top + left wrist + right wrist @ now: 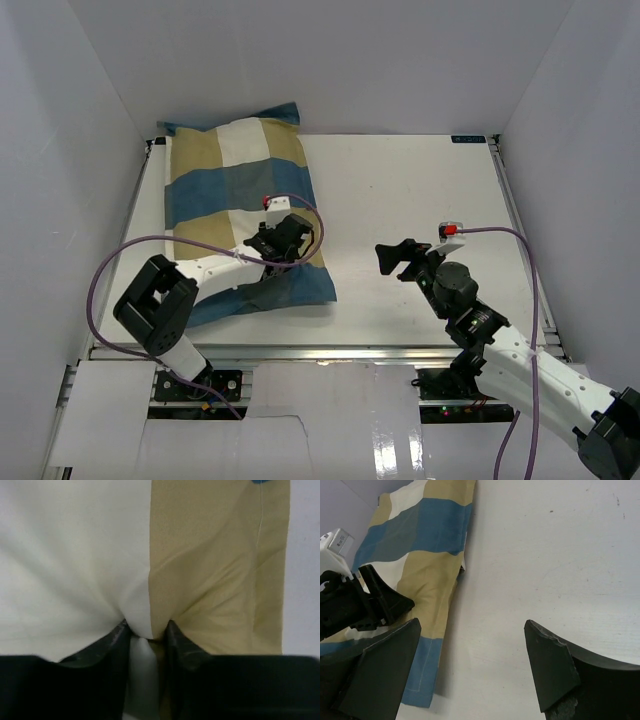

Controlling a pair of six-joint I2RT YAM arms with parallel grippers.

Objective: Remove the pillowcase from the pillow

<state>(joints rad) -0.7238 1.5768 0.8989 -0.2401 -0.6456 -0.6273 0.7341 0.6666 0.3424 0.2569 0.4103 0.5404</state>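
The checked pillowcase (230, 180) in tan, blue, teal and white lies at the left of the table, bulging over the pillow, which is hidden inside it. My left gripper (272, 243) sits on the near right part of the case and is shut on a pinched fold of white and tan cloth (150, 625). My right gripper (393, 258) is open and empty above bare table to the right of the case. In the right wrist view the pillowcase (427, 545) lies at the left, with its blue corner (422, 680) near my left fingertip (395, 650).
The white table (410, 200) is walled by white panels at the left, back and right. A metal rail (350, 352) runs along the near edge. Purple cables (120, 255) loop from both arms.
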